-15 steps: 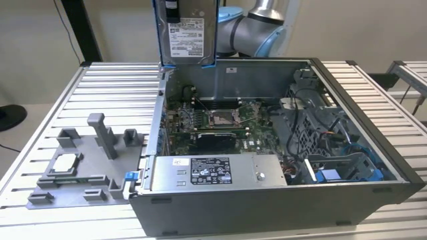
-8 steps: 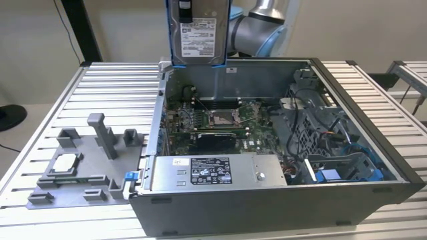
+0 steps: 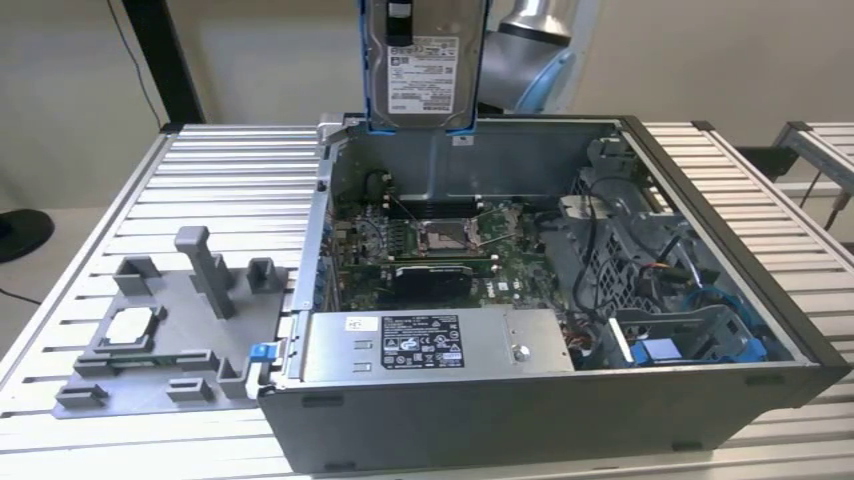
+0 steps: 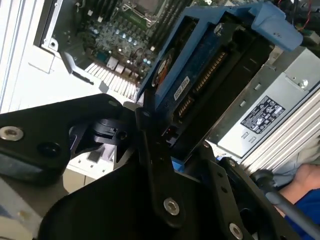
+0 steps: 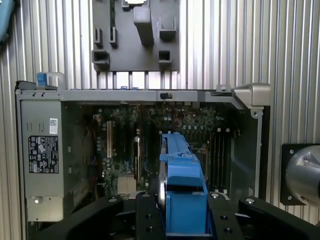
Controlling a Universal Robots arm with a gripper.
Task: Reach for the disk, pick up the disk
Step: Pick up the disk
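Worktop: ribbed metal slats [image 3: 227, 170] carry everything, with a plain pale wall behind.
Gripper: the black gripper [image 5: 182, 220] is closed on the disk, with one finger against each side of its blue bracket [image 4: 270, 22], as both wrist views show. Clamping the plastic edges probably keeps the fingers off the label face and the circuit side.
Disk: the disk [image 3: 424, 70] hangs upright, clear of the case, above its far wall in the exterior view, with the white label turned toward that camera. Its underside with the connector row shows in the second wrist view. Judging by this height, the reach is finished and the pick-up looks done.
Arm: the silver-and-blue arm [image 3: 534, 45] stands just behind the disk.
Case: the open computer case [image 3: 747, 330] lies on its side with the open face upward, which gives access from above.
Motherboard: the motherboard [image 3: 441, 240] covers the case floor, beneath the raised disk.
Power supply: the large grey box [image 3: 427, 345] with a black-and-white sticker sits along the case's near wall, well apart from the disk.
Fixture: the grey holder plate [image 3: 174, 330] rests on the worktop just beside the case, on the exterior view's left. Its posts and recesses seem meant to receive removed parts.
Chip: the small white-topped chip [image 3: 130, 325] sits in one recess of that plate.
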